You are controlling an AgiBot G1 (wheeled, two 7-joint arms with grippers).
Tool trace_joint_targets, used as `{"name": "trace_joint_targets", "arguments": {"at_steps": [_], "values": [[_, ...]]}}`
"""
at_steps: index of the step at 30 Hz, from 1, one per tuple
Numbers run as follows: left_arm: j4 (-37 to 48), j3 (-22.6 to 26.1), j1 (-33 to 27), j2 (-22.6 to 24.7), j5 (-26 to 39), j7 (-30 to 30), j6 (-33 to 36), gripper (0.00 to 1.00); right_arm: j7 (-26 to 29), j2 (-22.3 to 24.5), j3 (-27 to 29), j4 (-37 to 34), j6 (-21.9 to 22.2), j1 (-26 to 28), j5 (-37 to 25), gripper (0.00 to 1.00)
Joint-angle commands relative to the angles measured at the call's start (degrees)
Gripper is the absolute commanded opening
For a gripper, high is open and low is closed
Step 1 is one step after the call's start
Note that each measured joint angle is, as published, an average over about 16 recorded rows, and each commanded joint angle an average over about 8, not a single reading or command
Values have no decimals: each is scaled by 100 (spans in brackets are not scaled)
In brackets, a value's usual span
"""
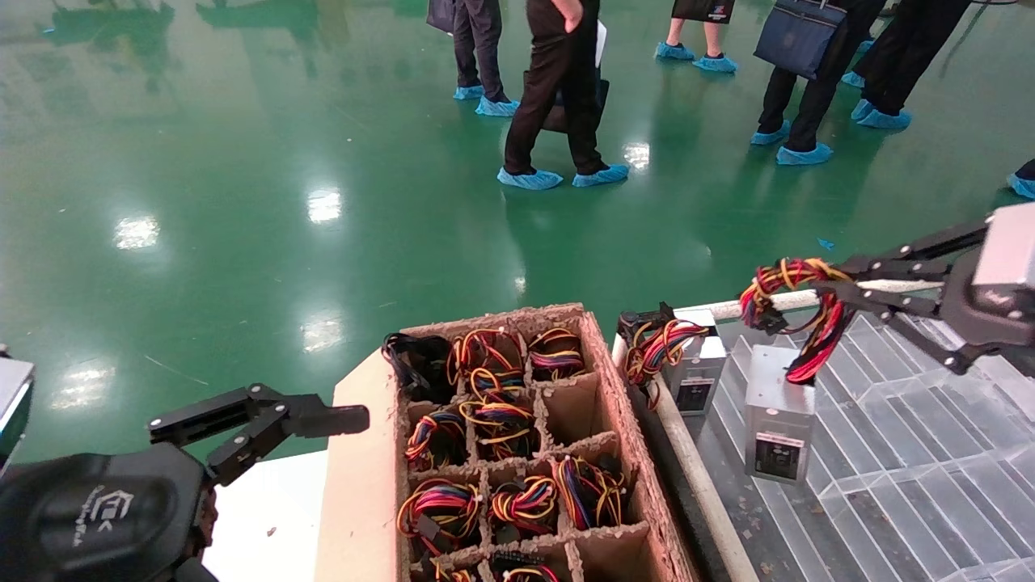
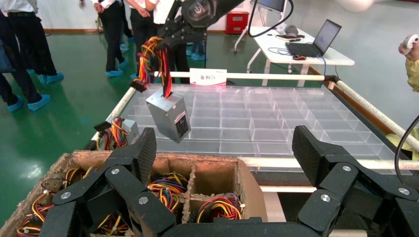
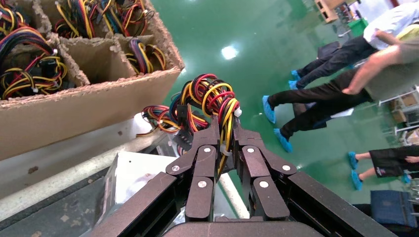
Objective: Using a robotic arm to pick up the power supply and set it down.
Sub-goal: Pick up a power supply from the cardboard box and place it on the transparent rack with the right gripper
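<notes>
1. The left pincer (image 1: 323,420) hung at the far left, beside the cardboard crate (image 1: 517,453) of wire bundles, its jaws spread wide and empty, well away from the job.
2. Right of the crate, a second silver unit (image 1: 697,368) stood on the dark strip beside the clear gridded worktop (image 1: 906,453), near its white rail.
3. Further right, the power supply (image 1: 778,424) hung upright with its long axis vertical, dangling from its wire bundle (image 1: 796,311); whether its lower end touched the grid or hung just clear could not be told from the head view (the left wrist view suggested it was in the air and slightly tilted).
4. At the far right, the robotic arm's pincer (image 1: 833,295) was pinched narrow on that bundle, so the box lay straight below the fingertips; the coming set-down likely depended on lowering it squarely into a grid cell.
</notes>
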Motion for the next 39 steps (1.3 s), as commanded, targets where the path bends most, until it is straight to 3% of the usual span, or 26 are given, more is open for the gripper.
{"name": "trace_joint_targets", "arguments": {"at_steps": [1,20,39], "values": [[0,0,0,0,0,0,0,100,-77,-36,-29,-48,16,-41,-41,0],[0,1,0,0,-1,1,0,100,-250,-836,-453,-516,63,104,-471,0],[0,2,-1,-1,-1,1,-1,100,-900,-1021,-458,-1573,74,92,-431,0]]}}
